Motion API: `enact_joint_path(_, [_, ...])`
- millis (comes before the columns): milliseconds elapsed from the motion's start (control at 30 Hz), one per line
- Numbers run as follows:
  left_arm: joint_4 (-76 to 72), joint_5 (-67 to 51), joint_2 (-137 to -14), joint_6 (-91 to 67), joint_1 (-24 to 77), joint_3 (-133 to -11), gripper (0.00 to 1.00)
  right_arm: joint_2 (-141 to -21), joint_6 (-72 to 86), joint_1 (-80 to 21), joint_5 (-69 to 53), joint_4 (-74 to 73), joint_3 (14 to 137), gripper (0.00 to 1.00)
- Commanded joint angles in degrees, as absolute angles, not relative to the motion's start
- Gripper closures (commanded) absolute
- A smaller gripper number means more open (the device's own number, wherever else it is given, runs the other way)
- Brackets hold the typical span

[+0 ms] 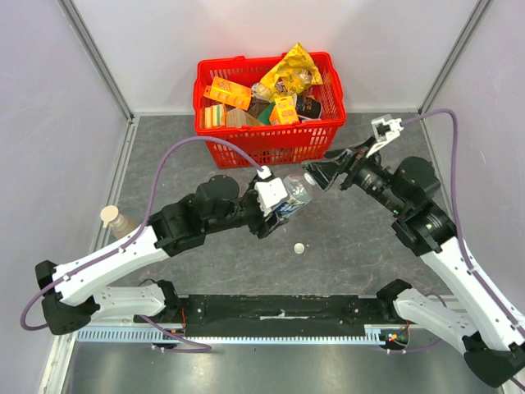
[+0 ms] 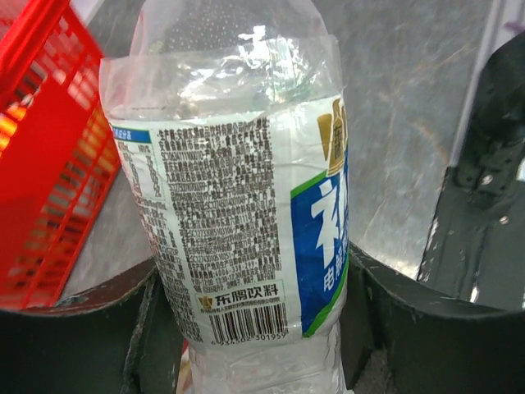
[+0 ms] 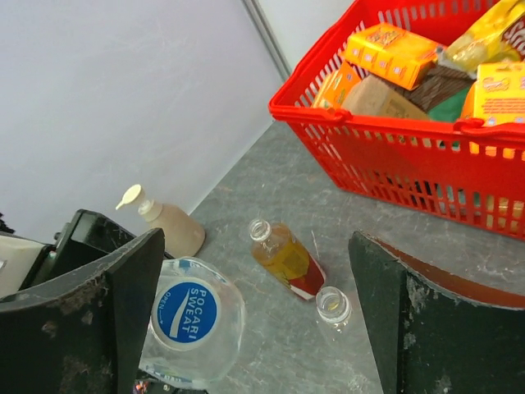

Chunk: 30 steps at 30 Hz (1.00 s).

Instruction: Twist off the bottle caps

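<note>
My left gripper (image 2: 258,328) is shut on a clear bottle (image 2: 238,205) with a white and blue label, held off the table (image 1: 344,246) at mid-scene. In the right wrist view its blue cap (image 3: 188,310) sits on the bottle's neck, facing the camera. My right gripper (image 3: 254,328) stands open just in front of that cap, with the cap close to its left finger (image 3: 115,312) and not touched. In the top view the right gripper (image 1: 324,175) is at the bottle's (image 1: 295,195) far end. A white cap (image 1: 301,248) lies loose on the table.
A red basket (image 1: 271,148) of packets stands at the back. An uncapped bottle of amber liquid (image 3: 287,258) stands on the table, and another uncapped clear bottle (image 3: 332,305) is beside it. A brownish pump bottle (image 1: 116,220) stands by the left wall.
</note>
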<state>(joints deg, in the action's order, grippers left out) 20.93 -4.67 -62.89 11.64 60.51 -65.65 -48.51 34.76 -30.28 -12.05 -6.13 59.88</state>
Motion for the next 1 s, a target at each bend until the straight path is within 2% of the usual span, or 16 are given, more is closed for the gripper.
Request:
enact_joint_path(0, [29.78, 6.21, -58.54, 12.65, 60.73, -64.17, 0.61, -51.76, 34.89, -29.97, -16.34, -4.75, 63.54, 0.02])
enact_joint_path(300, [30.24, 16.78, -50.63, 13.27, 60.56, -56.87, 0.67, -57.21, 39.71, -29.88, -26.35, 4.37, 62.85, 0.02])
enact_joint_path(533, [29.18, 17.93, -49.13, 12.48, 60.38, -55.02, 0.69, -65.38, 45.87, -30.41, -38.49, 11.68, 63.2, 0.24])
enact_joint_path(967, [28.74, 18.55, -48.87, 11.86, 60.03, -53.79, 0.7, -69.08, 47.2, -33.13, -39.81, 14.5, 61.7, 0.35])
